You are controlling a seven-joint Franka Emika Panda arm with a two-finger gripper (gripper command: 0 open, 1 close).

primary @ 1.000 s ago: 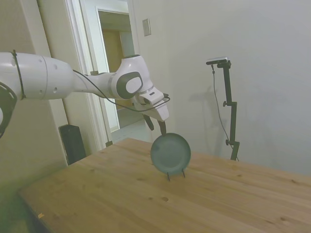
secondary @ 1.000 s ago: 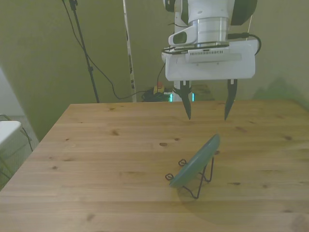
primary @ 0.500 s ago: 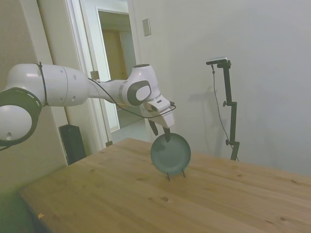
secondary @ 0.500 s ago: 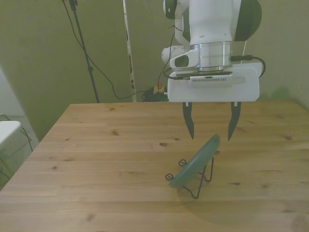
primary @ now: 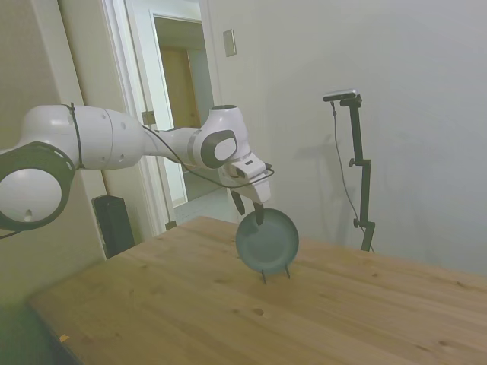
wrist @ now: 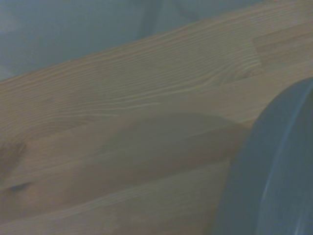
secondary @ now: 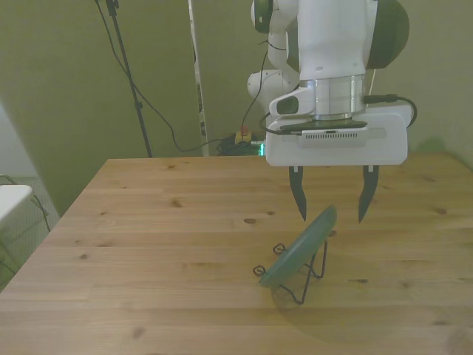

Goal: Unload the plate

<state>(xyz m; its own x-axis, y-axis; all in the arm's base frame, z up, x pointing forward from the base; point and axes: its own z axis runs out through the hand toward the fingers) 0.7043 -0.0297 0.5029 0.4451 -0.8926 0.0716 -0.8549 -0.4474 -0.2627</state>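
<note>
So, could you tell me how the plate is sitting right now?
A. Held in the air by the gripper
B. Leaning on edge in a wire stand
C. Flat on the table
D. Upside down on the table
B: the plate leans tilted in the dark wire stand, while the open gripper straddles its top rim without closing.

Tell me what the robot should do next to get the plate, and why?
Probably lower a little more, then close. The gripper is open, its jaws straddling the top rim of the plate, which leans in its wire stand, not yet gripped.
</note>
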